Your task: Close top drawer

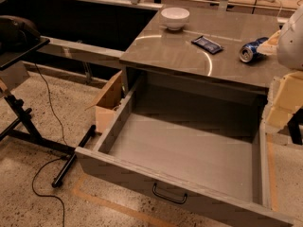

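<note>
The top drawer (184, 150) is a wide, deep grey box. It is pulled far out of the cabinet toward me and its inside is empty. Its small black wire handle (169, 194) sits centred on the front panel, low in the view. White and cream parts of my arm (289, 56) show at the right edge, beside the cabinet's right side. The gripper itself is in view at that edge. The two lower drawers are hidden below the open one.
On the grey cabinet top (180, 56) stand a white bowl (175, 18), a blue packet (207, 44) and a can (250, 50) lying on its side. A cardboard box (110, 103) sits left of the drawer. A black stand (28, 126) and a cable (45, 193) are on the floor at left.
</note>
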Robot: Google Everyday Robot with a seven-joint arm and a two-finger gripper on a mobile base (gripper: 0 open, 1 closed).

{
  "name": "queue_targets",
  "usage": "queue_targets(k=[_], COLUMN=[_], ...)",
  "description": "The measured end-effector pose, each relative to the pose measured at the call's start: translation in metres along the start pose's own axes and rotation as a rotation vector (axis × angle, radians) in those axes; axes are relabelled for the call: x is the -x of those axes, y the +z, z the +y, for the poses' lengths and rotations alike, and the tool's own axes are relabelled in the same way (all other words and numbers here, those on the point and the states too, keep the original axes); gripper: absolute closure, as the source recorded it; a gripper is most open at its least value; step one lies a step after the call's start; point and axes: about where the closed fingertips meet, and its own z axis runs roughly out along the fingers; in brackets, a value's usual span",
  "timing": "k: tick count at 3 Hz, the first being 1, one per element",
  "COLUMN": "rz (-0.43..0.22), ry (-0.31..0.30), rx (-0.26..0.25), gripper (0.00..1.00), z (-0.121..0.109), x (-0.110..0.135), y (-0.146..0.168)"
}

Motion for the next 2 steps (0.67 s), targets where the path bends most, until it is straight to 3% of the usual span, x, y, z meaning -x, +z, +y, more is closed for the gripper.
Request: queue_targets(k=[1, 2], rz=[0.0, -0.006], ry=[0.0, 0.03], rx=[0.0, -0.034], gripper=[0.0, 0.0], z=[0.0, -0.001], x=[0.0, -0.009], y=[0.0, 0.011])
